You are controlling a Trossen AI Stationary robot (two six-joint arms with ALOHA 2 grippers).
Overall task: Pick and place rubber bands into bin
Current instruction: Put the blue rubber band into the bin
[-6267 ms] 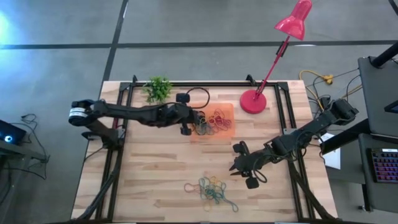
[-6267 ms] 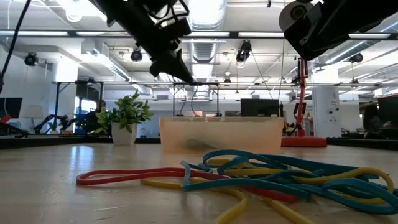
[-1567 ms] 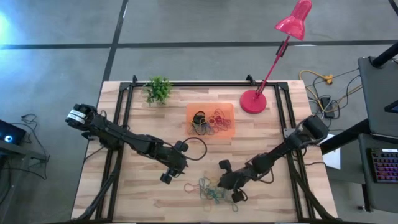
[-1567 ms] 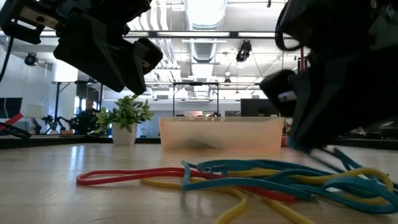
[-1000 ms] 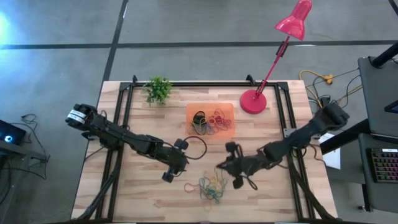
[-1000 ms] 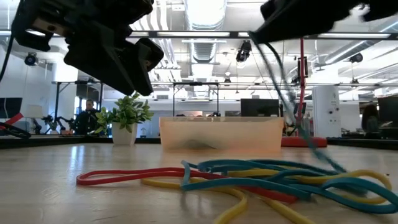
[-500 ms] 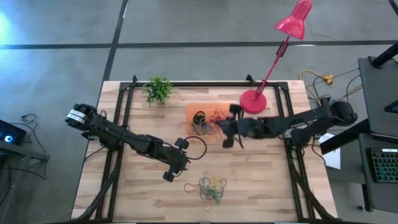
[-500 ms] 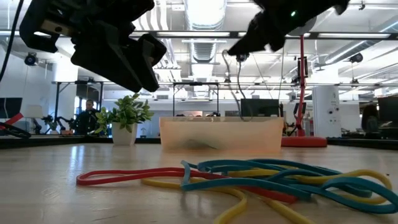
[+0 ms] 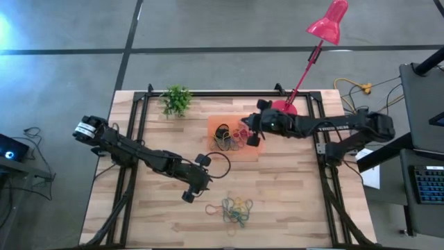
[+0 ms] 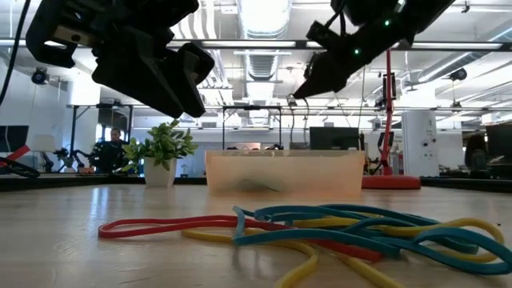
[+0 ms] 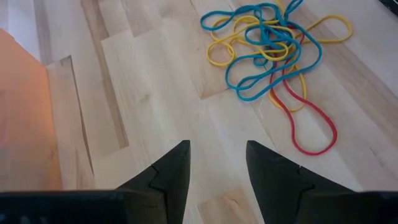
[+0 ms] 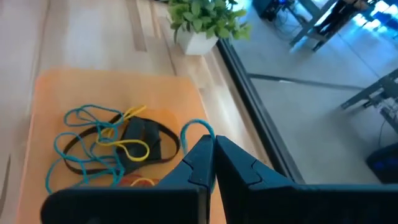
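Since half a second ago, swung toward the back of the bin (image 9: 254,149): right gripper (image 9: 247,137), now above the tray's 2 o'clock side; left arm unmoved.

From above: bin at 12 o'clock of the table centre, holding a tangle of rubber bands (image 9: 229,134); loose pile of bands (image 9: 236,211) at 6 o'clock near the front edge; left gripper (image 9: 195,189) at 10 o'clock of that pile, apart from it. Potted plant (image 9: 176,100) at 10 o'clock of the bin, red lamp base (image 9: 283,111) at 2 o'clock.

At table height, not seen from above: pile close up in blue, yellow and red; bin's pale translucent wall (image 10: 284,173) behind; both grippers raised clear of the wood.

Left wrist: fingers (image 11: 176,171) spread apart, empty, pile (image 11: 273,50) beyond them.

Right wrist: fingers (image 12: 202,162) pressed together on a thin blue band (image 12: 198,129) looped over the bin (image 12: 43,84); blue, yellow and black bands inside.
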